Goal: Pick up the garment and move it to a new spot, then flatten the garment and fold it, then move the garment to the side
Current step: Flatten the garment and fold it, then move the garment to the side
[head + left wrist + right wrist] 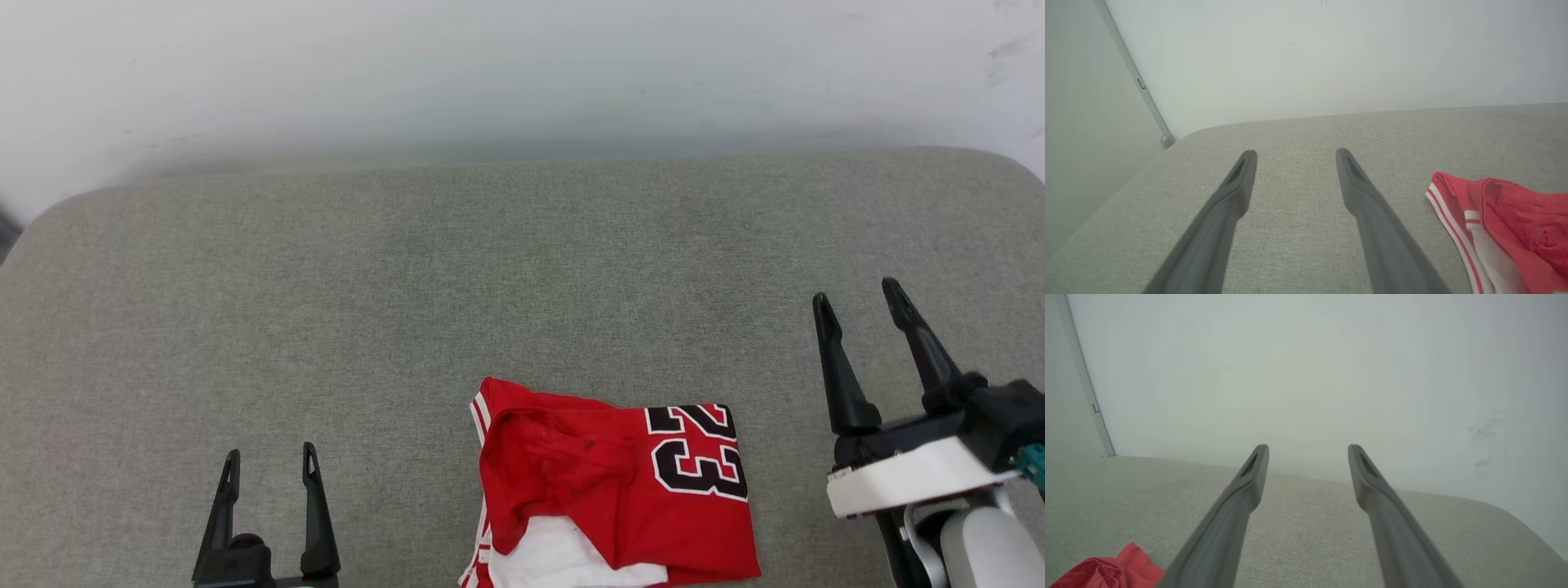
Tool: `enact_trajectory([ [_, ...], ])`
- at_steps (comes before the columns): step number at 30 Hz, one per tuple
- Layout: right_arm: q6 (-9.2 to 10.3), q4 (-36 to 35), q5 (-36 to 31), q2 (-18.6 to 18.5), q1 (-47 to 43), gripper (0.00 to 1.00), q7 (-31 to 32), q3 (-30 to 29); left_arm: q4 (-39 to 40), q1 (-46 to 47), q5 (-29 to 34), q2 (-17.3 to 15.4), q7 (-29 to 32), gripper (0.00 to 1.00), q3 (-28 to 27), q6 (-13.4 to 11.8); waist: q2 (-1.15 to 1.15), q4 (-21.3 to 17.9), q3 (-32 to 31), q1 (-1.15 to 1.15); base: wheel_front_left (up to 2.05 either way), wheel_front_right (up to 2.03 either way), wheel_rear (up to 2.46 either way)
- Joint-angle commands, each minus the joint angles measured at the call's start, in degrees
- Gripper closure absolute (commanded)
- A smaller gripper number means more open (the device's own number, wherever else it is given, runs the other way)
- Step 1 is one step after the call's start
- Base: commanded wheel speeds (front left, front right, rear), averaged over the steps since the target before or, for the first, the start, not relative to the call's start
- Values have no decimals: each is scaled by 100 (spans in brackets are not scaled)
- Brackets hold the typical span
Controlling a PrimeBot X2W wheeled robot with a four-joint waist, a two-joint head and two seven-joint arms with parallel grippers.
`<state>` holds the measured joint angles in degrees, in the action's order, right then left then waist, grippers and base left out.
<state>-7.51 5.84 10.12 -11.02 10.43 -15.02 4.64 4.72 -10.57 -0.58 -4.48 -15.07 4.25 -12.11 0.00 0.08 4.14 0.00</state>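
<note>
One garment (pixel 571 490), a red jersey folded in a loose bundle with a black white-edged "23", striped trim and some white cloth, lies at the lower centre of the head view on the grey fabric surface (pixel 408 286). At the lower left is the left end effector (pixel 270 453) and at the right, higher, the right end effector (pixel 856 294); both point up the frame with fingers wide apart, holding nothing.

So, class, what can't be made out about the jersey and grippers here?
Head view: jersey bottom cut off by the lower edge; its own folds hide any lettering besides 23.
Left wrist view: jersey's far side cut off by the right edge.
Head view: left gripper base cut off by the lower edge.
</note>
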Motion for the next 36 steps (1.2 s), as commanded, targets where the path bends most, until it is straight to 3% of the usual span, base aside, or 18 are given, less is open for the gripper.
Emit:
enact_trajectory([
  [1,4,-116,-45,139,-255,0,-16,-108,1,-84,36,-1,-13,0,-18,5,0,-15,-28,0,0,0,0],
  [10,4,-398,-94,638,-1301,0,-17,-526,-9,-166,-14,-10,-13,0,-51,92,0,0,-126,0,0,0,0],
  [17,4,-477,-47,793,-1828,0,-17,-602,-45,-208,-45,7,-13,0,-65,192,0,34,-183,0,0,0,0],
  [27,4,-731,-180,820,-1576,0,-18,-601,-84,-248,-17,49,-13,0,-49,254,0,73,-253,0,0,0,0],
  [32,4,-936,-334,471,-934,0,-18,-536,-104,-182,0,58,-13,0,-36,286,0,101,-226,0,0,0,0],
  [36,4,-788,-320,-68,-291,0,112,-275,-131,-124,-3,65,-13,0,-33,299,0,112,-179,0,0,0,0],
])
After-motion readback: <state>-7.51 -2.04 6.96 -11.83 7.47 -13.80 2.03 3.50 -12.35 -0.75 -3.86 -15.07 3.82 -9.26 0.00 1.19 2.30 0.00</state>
